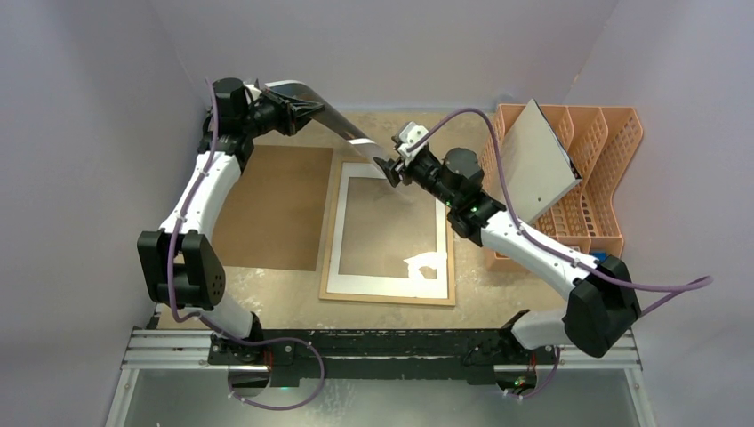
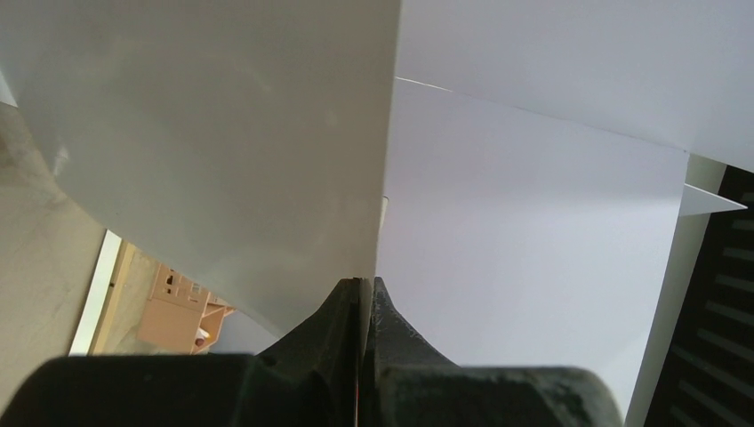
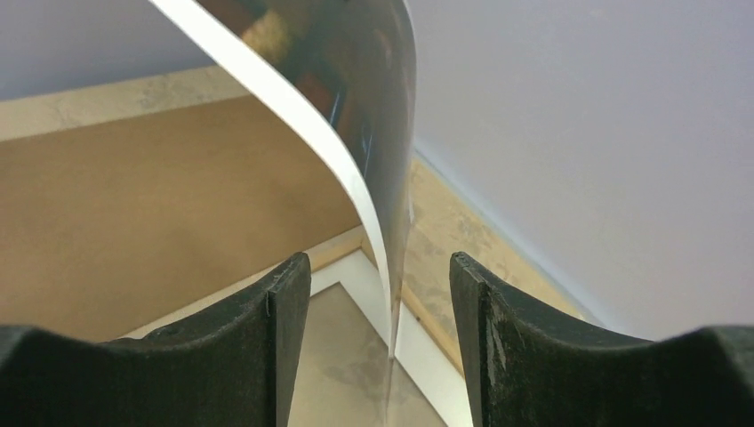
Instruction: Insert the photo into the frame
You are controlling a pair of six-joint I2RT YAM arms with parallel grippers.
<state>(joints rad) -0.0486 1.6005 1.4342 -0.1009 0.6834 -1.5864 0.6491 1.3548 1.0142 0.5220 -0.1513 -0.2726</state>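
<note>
Looks down past the right gripper (image 3: 381,267), black fingers (image 3: 267,338) spread well apart, at the curled glossy photo (image 3: 356,89) hanging in the gap and touching neither, frame (image 3: 331,248) corner and brown board (image 3: 133,222) lying underneath, lilac wall (image 3: 578,133) off right.

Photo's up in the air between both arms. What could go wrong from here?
The glossy dark-printed paper photo bows sharply from the shut left claw; it may crease. The right claw stands open around its edge, so a late pinch could miss. The white cut-out mat lying in the light-wood rectangular frame could catch the lowered edge.
</note>
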